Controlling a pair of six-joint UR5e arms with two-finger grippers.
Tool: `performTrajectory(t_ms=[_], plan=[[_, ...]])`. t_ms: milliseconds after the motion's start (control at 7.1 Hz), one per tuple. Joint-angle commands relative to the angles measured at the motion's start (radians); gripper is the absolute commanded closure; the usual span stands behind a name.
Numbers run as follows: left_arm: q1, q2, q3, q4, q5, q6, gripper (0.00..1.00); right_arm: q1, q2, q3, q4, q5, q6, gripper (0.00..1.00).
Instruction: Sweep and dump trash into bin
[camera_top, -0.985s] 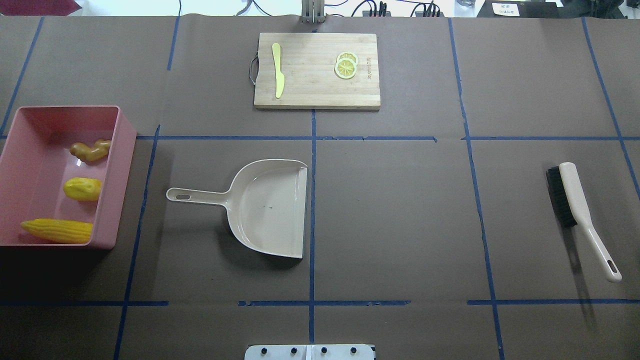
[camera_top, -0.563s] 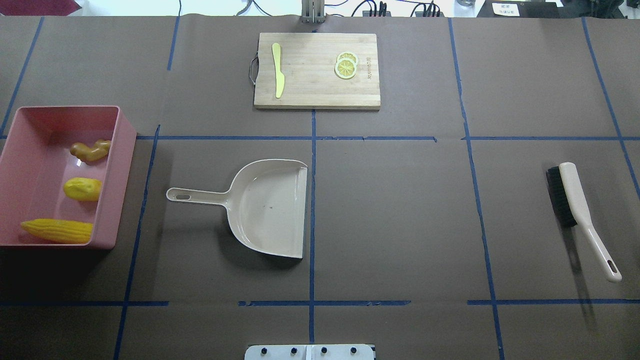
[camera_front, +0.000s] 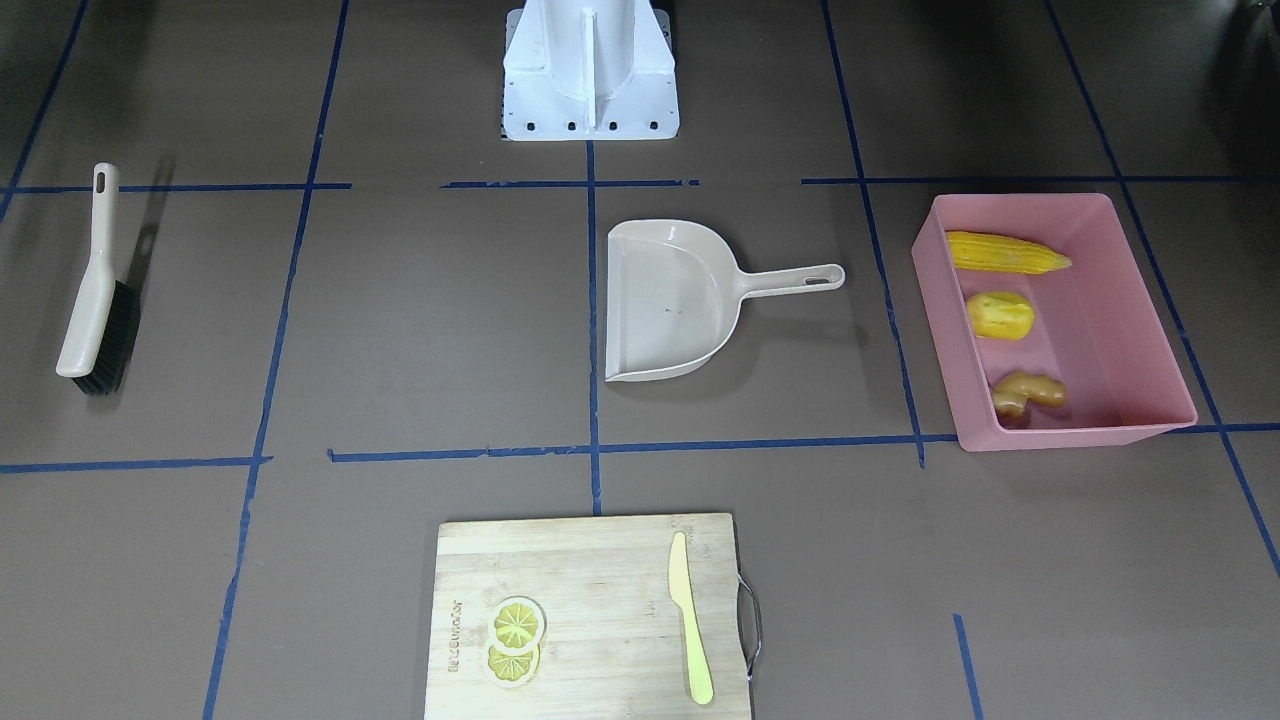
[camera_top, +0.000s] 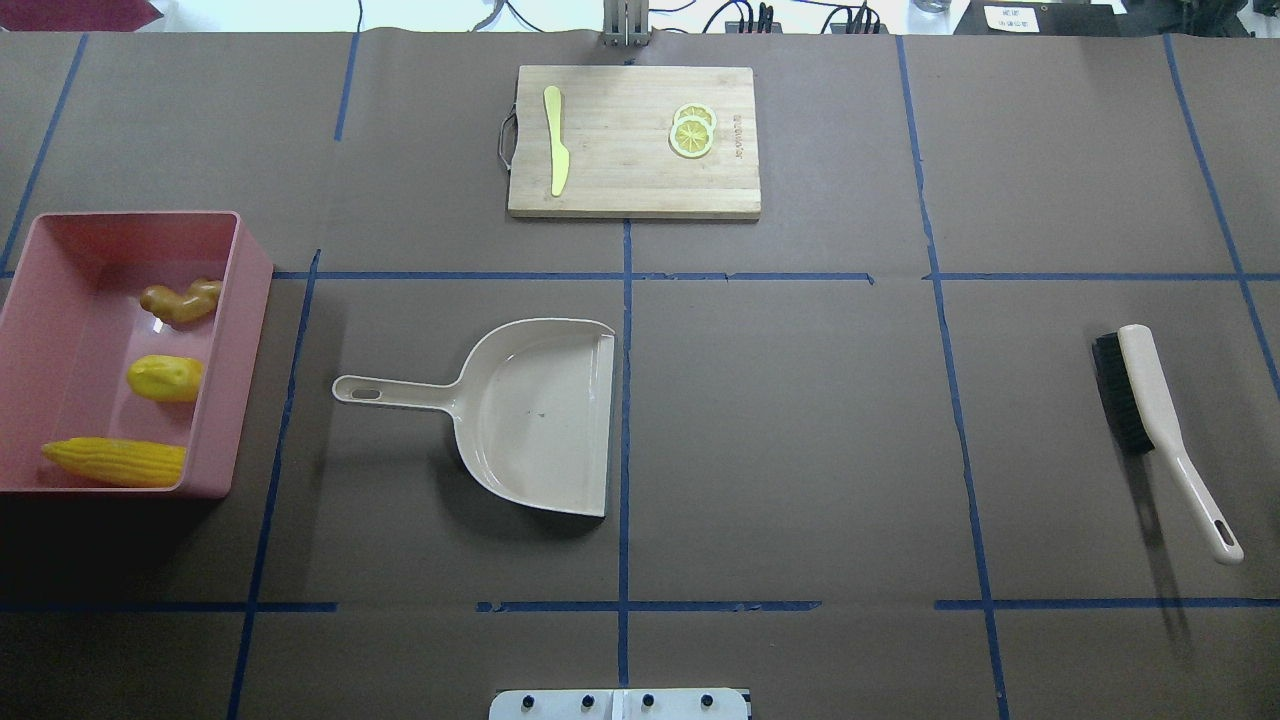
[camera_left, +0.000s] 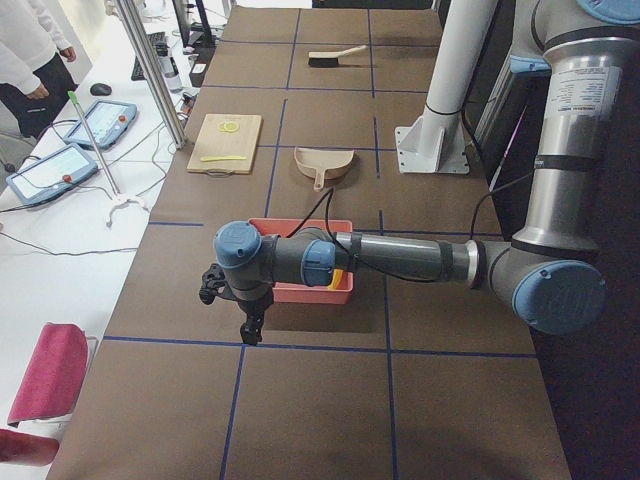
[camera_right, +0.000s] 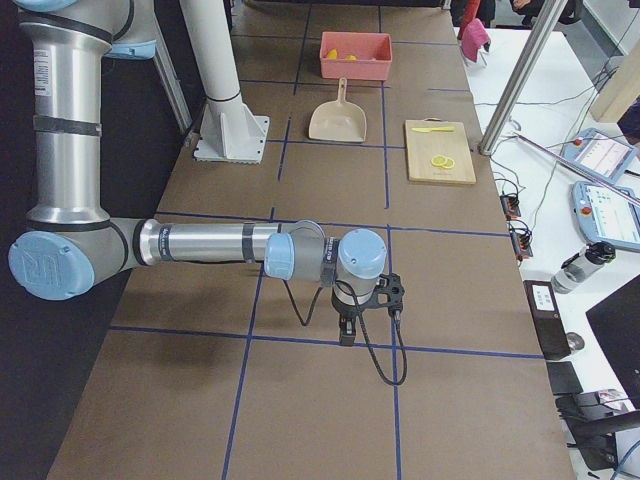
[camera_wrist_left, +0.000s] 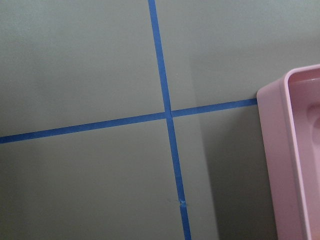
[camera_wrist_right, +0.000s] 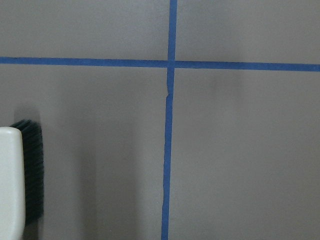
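The pink bin (camera_top: 236, 340) stands at the table's left end. Inside it lie the yellow corn cob (camera_top: 115, 462), the rounded yellow lumpy piece (camera_top: 165, 378) and the tan-orange ginger root (camera_top: 180, 301). The beige dustpan (camera_top: 540, 415) lies empty at mid-table. The brush (camera_top: 1150, 400) lies at the right end. My left gripper (camera_left: 246, 326) hangs beyond the bin's outer end, well above the table. My right gripper (camera_right: 345, 330) hangs beyond the brush's end. Both show only in the side views, and both are open.
A wooden cutting board (camera_top: 634, 140) with a pale knife (camera_top: 555, 140) and lemon slices (camera_top: 692, 130) sits at the far middle. The left wrist view shows the bin's corner (camera_wrist_left: 295, 160). The right wrist view shows the brush head (camera_wrist_right: 12, 185).
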Motion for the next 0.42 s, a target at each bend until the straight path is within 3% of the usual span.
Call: performTrajectory(t_ms=[0,282], plan=[[-0.008,-0.004,-0.005,0.025,0.003,0.028,0.00,-0.001,0.000,0.000,0.000,0.002,0.001,0.00],[-0.014,-0.007,-0.015,0.022,0.003,0.028,0.00,-0.001,0.000,0.001,0.000,0.002,0.001,0.00]])
